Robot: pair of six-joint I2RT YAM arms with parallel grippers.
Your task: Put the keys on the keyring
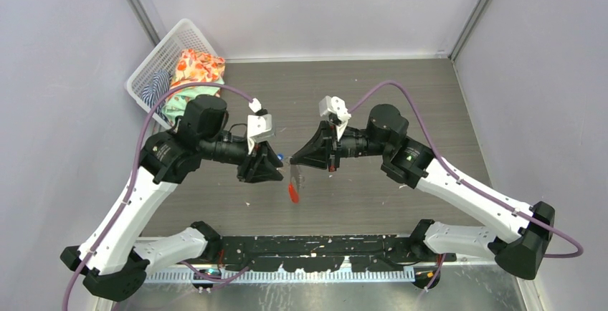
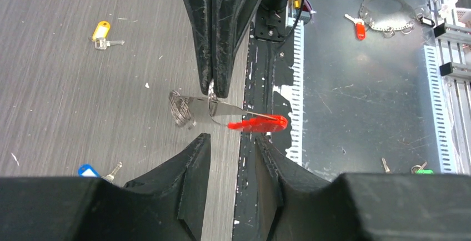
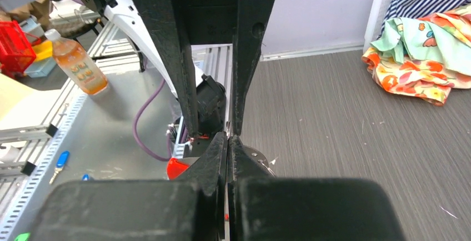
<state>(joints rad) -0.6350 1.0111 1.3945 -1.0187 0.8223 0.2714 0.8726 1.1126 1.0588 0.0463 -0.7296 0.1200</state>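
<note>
My right gripper is shut on the keyring and holds it above the table. The keyring is a grey coiled ring with a flat metal piece and a red oval tag. The tag hangs below the grippers in the top view. In the left wrist view the right gripper's fingers come down from the top and pinch the ring. My left gripper is open and empty, its tips just short of the keyring. The yellow key and the blue key lie on the table.
A white basket with colourful clothes stands at the back left. Beyond the table's near edge, a metal surface holds other keyrings and a bottle, with a red crate beyond it.
</note>
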